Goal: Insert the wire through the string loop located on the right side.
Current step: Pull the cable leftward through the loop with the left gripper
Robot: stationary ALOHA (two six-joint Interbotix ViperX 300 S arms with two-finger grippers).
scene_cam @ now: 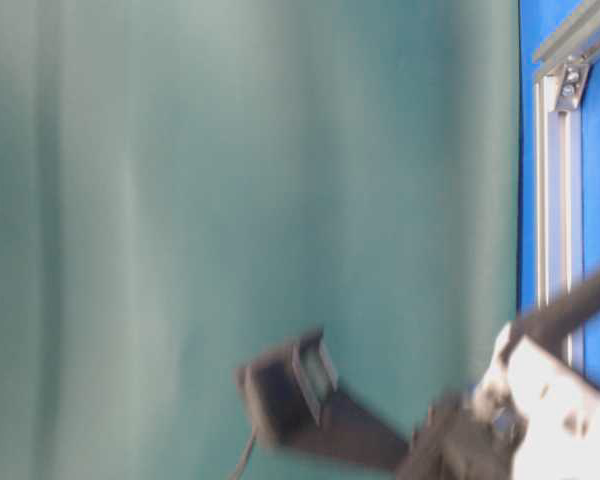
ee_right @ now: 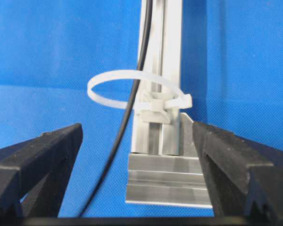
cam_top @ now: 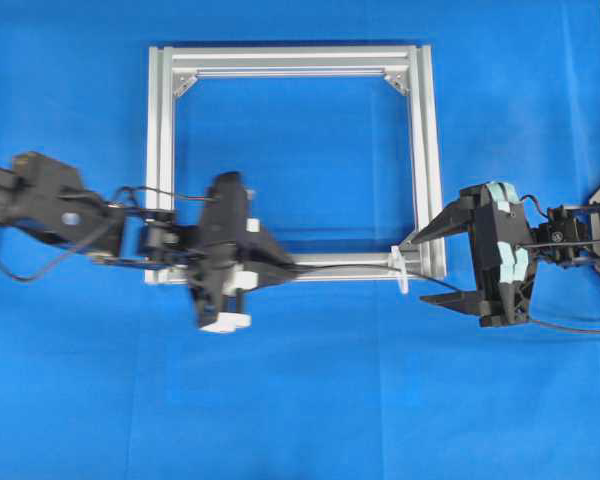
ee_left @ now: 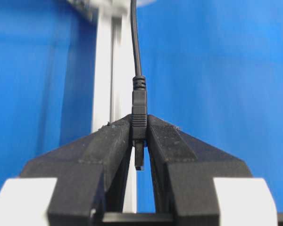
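Note:
The wire (ee_left: 135, 42) is a thin black cable ending in a small plug. My left gripper (ee_left: 139, 128) is shut on that plug, over the frame's near bar (cam_top: 340, 272). From my left gripper (cam_top: 285, 265) the wire (cam_top: 340, 265) runs right along the bar. In the right wrist view the wire (ee_right: 127, 117) passes through the string loop (ee_right: 108, 79), a white band tied to the bar's end. My right gripper (ee_right: 137, 128) is open, its fingers either side of the loop with nothing between them. Overhead, the right gripper (cam_top: 422, 268) sits just right of the loop (cam_top: 402, 270).
The square aluminium frame (cam_top: 425, 150) lies on the blue cloth, with silver corner brackets (cam_top: 185, 83) inside it. The wire's free length (cam_top: 570, 328) trails right under the right arm. The table-level view is blurred; it shows a frame rail (scene_cam: 555, 180).

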